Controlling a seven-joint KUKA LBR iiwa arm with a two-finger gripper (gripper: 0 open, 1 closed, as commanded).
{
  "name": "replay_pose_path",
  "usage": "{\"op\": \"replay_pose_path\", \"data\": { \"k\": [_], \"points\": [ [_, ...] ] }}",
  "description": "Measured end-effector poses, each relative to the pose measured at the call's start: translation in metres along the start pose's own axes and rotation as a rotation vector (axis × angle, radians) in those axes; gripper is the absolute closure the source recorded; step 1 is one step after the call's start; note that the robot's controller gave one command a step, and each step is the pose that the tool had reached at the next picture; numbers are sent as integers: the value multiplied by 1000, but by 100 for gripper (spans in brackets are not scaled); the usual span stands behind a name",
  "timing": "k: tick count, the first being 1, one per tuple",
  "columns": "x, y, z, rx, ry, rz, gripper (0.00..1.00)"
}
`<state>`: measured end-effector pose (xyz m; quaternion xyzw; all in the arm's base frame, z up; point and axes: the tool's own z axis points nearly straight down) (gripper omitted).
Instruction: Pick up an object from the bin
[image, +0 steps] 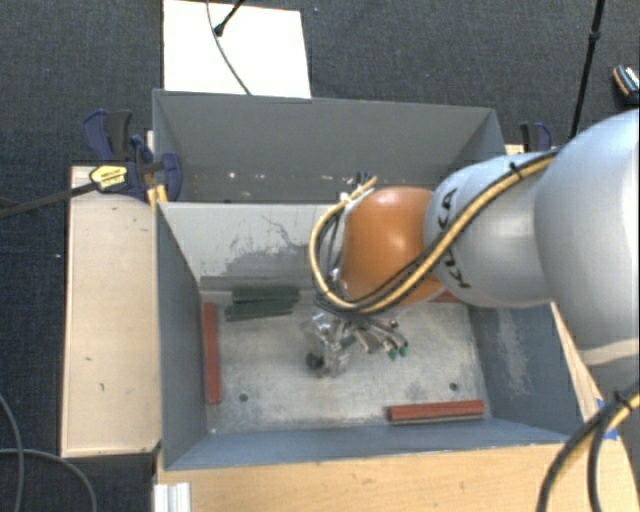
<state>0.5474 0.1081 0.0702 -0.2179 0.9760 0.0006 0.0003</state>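
Hand (332, 352) half hidden beneath orange wrist cover (385, 245)

We find bare floor in the lower left of the bin (270, 390), between the left red bar (211, 352) and the lower red bar (436, 410). The dark green block (262, 302) crowds the upper left; the arm (520, 230) overhangs the centre right.
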Motion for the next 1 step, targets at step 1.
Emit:
{"op": "replay_pose_path", "data": {
  "k": [1],
  "points": [
    [16,22,-218,5,-9,-372,100]
  ]
}}
